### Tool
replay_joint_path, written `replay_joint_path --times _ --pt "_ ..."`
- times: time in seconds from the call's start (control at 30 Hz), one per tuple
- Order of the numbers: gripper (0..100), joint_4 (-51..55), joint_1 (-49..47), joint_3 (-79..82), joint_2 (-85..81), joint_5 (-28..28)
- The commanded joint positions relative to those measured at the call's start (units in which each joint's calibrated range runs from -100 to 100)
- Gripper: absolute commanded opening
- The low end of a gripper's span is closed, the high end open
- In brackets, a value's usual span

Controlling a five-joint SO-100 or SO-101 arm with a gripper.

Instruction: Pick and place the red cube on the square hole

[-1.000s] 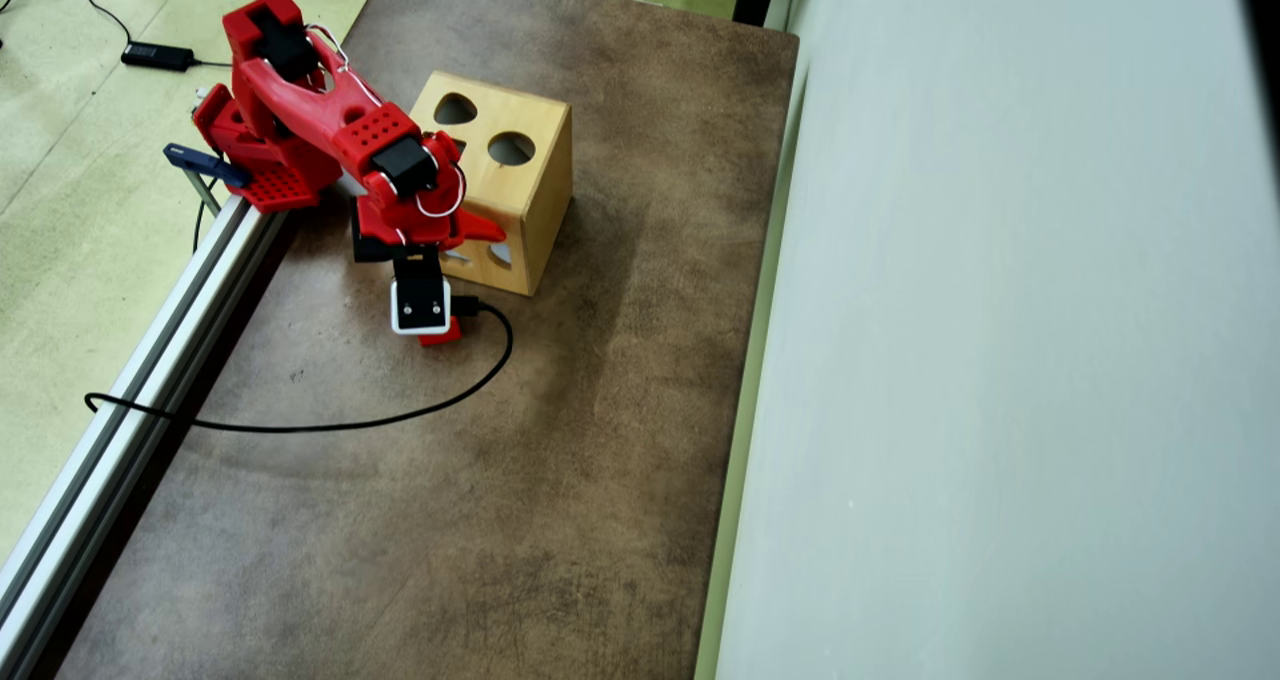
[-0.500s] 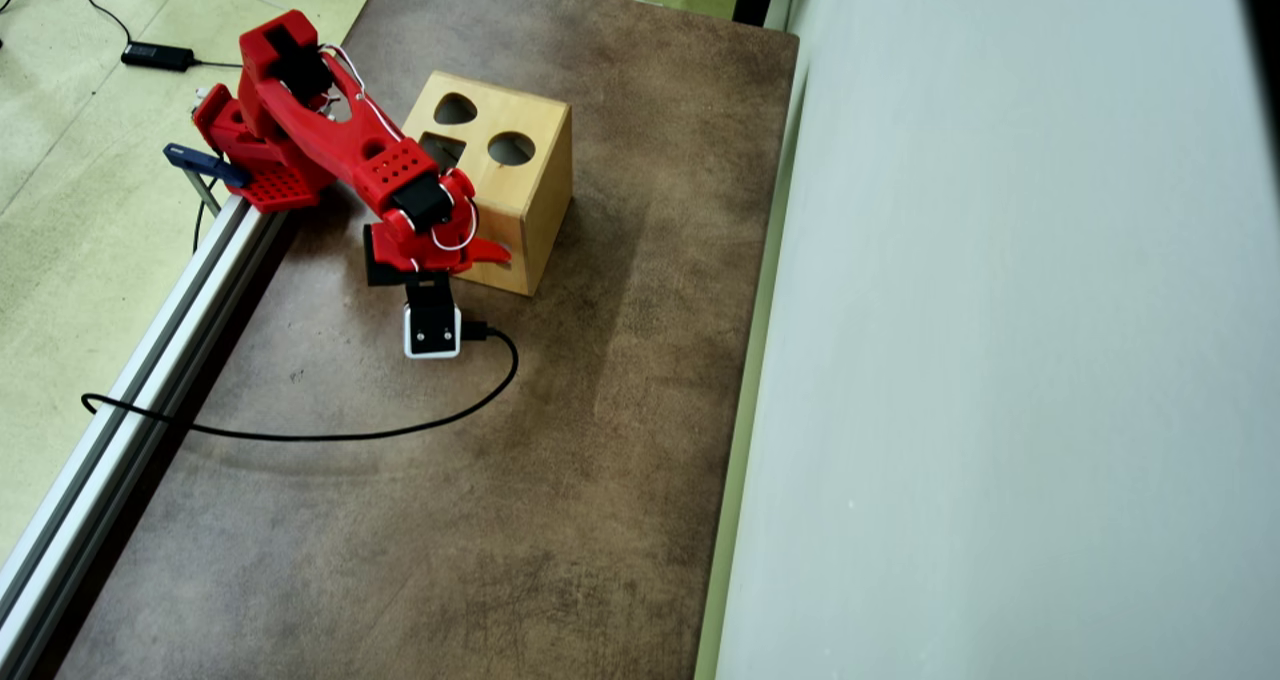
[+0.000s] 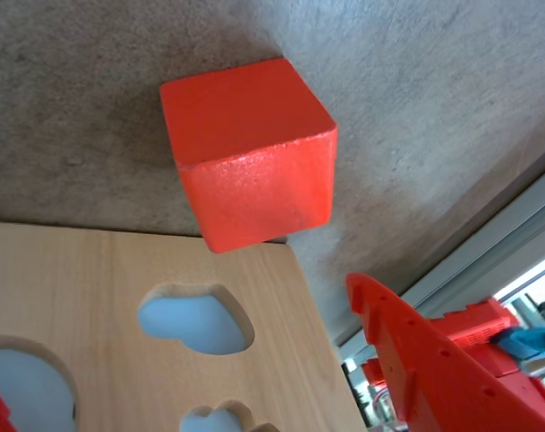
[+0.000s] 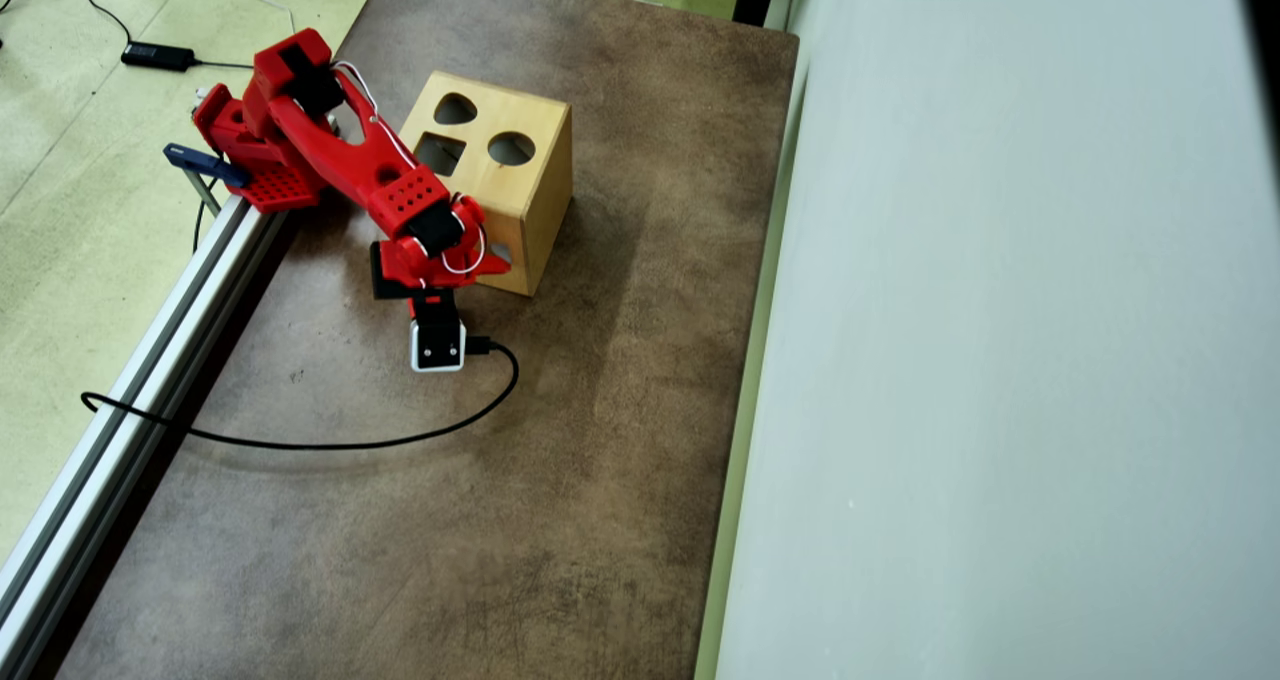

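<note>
The red cube (image 3: 250, 153) lies on the brown table close to the lower edge of the wooden box (image 3: 93, 297) in the wrist view. In the overhead view the cube is hidden under the white wrist camera (image 4: 437, 345). The square hole (image 4: 438, 153) is a dark cutout in the top of the box (image 4: 530, 195), beside a round and a heart-shaped cutout. My gripper (image 4: 452, 268) hangs at the box's near side wall, open, with nothing between its fingers. One red finger (image 3: 416, 360) shows at the lower right of the wrist view, short of the cube.
A black cable (image 4: 350, 445) loops from the wrist camera across the table to the aluminium rail (image 4: 130, 400) on the left. A pale wall (image 4: 1000, 360) borders the table on the right. The box's side wall has shaped cutouts (image 3: 196, 319).
The arm has lowered a little towards the table in the overhead view. The square hole, covered before, now shows. The wrist camera now hides the cube's red corner seen a second ago.
</note>
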Motion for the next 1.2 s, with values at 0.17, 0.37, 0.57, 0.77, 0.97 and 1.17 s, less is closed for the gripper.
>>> replay_joint_path --times 0.17,0.37,0.57,0.77,0.97,1.17 --pt "54 -0.05 3.35 -0.84 -0.82 4.05" --pt "54 -0.05 4.91 -1.11 -0.82 5.96" --pt "54 -5.44 4.76 -1.2 1.04 6.01" --pt "54 -7.29 4.39 -1.11 3.34 6.01" --pt "54 -7.53 4.02 -1.29 5.72 6.01" --pt "54 -7.61 4.02 -1.38 7.16 5.91"
